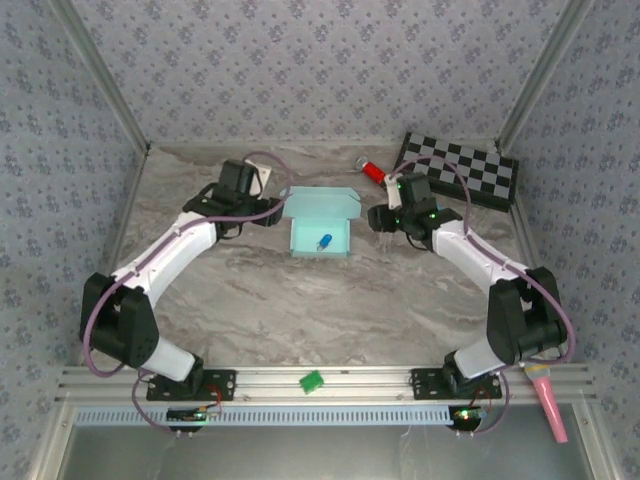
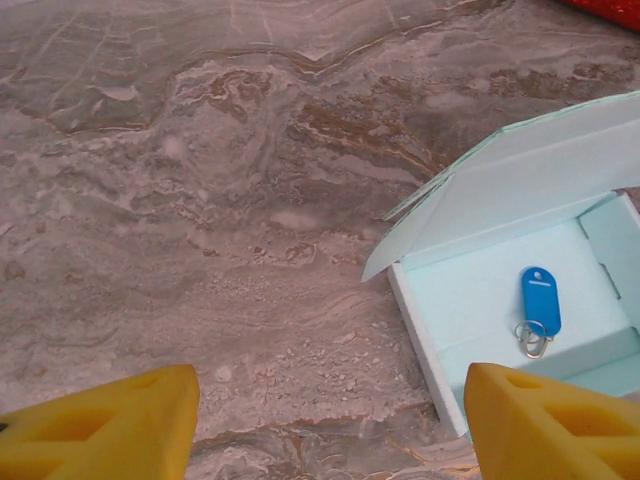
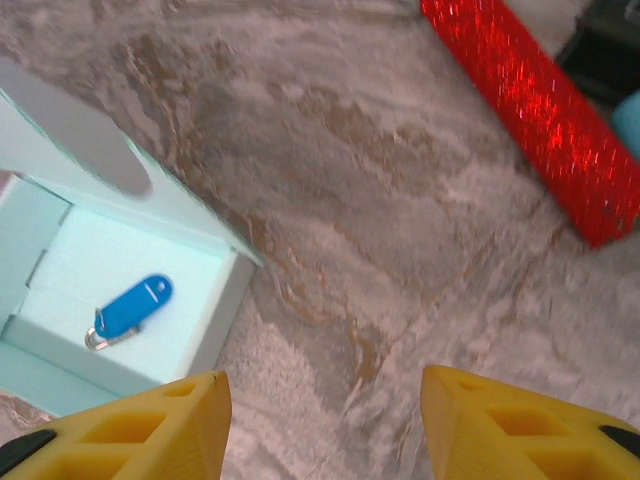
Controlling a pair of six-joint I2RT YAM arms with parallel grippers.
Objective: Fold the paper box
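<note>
Box status: paper box (image 1: 322,235) sits mid-bench between my two arms. It's pale sky-blue card, formed into a shallow rectangular tray with the walls up. The lid flap stands raised off the far edge, tilted back, with a side tab hanging at its corner. One blue key tag (image 2: 540,298) with a metal ring lies flat on the tray floor, so it's inside the thing I'm folding.

My left jaws are spread wide, yellow fingertips (image 2: 100,425) apart with bare bench (image 1: 300,300) between them, just beside the box's left wall. My right jaws are spread too, gripping nothing, just right of the box.

Beyond the right jaws lies a red glittery tube (image 3: 530,110), near a checkerboard (image 1: 460,168) in the far right corner. On the near rail sits a green block (image 1: 311,381).

Count: one box, one tag, one tube, one board, one block.
</note>
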